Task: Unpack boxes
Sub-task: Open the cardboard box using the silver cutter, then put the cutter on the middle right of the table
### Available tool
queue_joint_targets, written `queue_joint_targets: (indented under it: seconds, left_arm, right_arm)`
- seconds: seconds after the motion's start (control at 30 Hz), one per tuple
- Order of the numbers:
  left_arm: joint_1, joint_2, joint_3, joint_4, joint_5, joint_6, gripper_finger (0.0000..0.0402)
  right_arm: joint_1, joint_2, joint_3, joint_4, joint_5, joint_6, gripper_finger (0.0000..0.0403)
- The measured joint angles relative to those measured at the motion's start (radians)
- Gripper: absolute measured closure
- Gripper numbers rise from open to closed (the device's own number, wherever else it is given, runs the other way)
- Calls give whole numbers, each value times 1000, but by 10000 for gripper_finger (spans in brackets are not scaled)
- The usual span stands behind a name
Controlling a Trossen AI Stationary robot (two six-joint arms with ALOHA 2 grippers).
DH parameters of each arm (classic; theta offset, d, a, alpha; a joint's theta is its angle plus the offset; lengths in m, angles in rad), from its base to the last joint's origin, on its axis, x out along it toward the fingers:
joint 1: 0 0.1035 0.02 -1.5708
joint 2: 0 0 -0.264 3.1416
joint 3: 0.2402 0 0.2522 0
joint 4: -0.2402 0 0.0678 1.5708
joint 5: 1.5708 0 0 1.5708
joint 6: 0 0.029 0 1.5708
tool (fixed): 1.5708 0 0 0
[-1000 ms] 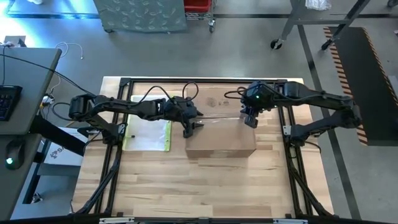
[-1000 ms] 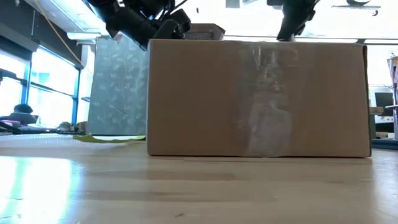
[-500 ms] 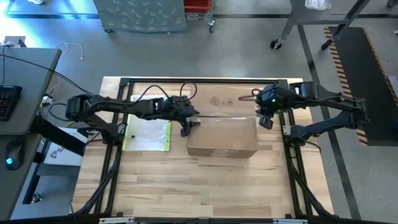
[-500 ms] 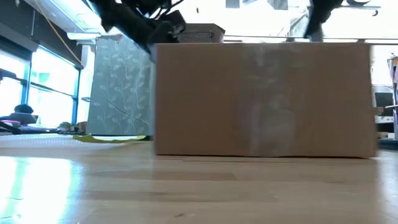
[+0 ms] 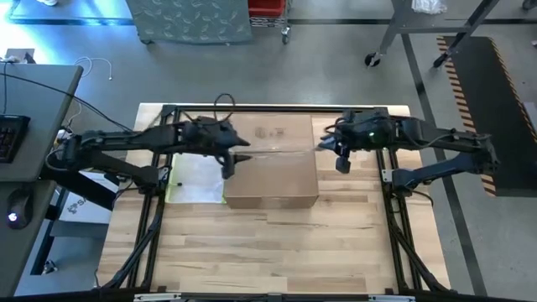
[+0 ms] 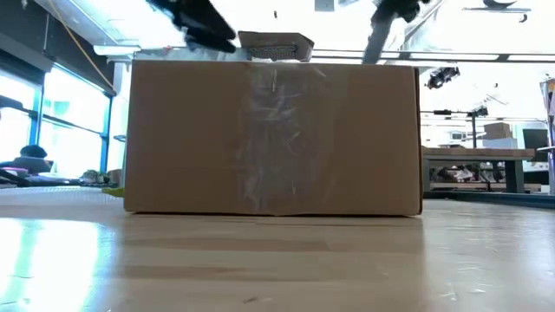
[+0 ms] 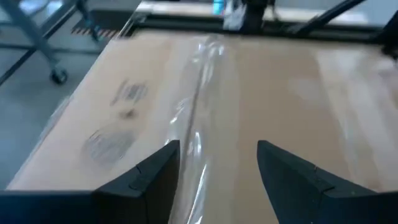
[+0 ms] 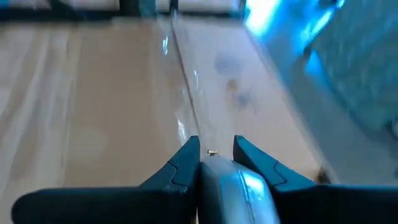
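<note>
We see the big brown cardboard box [image 5: 270,164] with clear tape along its top sitting between our two grippers. It has slid toward our left arm's side since a moment ago and now covers part of the flat clear sleeve with a yellow edge [image 5: 195,180]. Our left gripper [image 5: 228,168] hangs at the box's near end, fingers [image 7: 155,177] apart, holding nothing. Our right gripper [image 5: 341,162] sits just past the other end, fingers [image 8: 186,163] pinched on a small shiny metal blade [image 8: 233,186].
</note>
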Motion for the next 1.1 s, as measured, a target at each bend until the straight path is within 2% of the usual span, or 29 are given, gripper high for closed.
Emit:
queue_joint_targets:
  seconds: [0.2, 0.37, 0.5, 0.6, 0.67, 0.73, 0.8, 0.87, 1.0, 1.1]
  left_arm:
    - [-17, 209, 3, 330, -1, 92, 207]
    - [-8, 349, 7, 382, -5, 108, 207]
    - [-3, 370, 13, 366, -3, 88, 207]
    - [-11, 343, 13, 347, -5, 86, 207]
    - [-19, 307, 13, 352, -11, 88, 207]
    - [-36, 266, 13, 353, -31, 89, 207]
    - [-61, 223, 13, 358, -64, 109, 207]
    - [-98, 189, 13, 370, -91, 158, 207]
    - [-183, 164, 13, 444, -163, 262, 207]
    - [-230, 168, 13, 526, -238, 287, 207]
  right_arm:
    - [-74, -21, -132, 168, -127, -36, 345]
    - [-119, -22, -185, 214, -132, -36, 345]
    - [-115, -39, -165, 213, -111, -58, 345]
    - [-102, -80, -152, 253, -110, -87, 345]
    - [-98, -109, -164, 293, -160, -108, 345]
    - [-97, -136, -211, 352, -254, -108, 345]
    - [-93, -155, -302, 497, -366, -77, 345]
    - [-80, -161, -413, 717, -450, -29, 345]
    - [-42, -128, -600, 1172, -454, 34, 345]
    - [-22, -78, -669, 1415, -440, 46, 345]
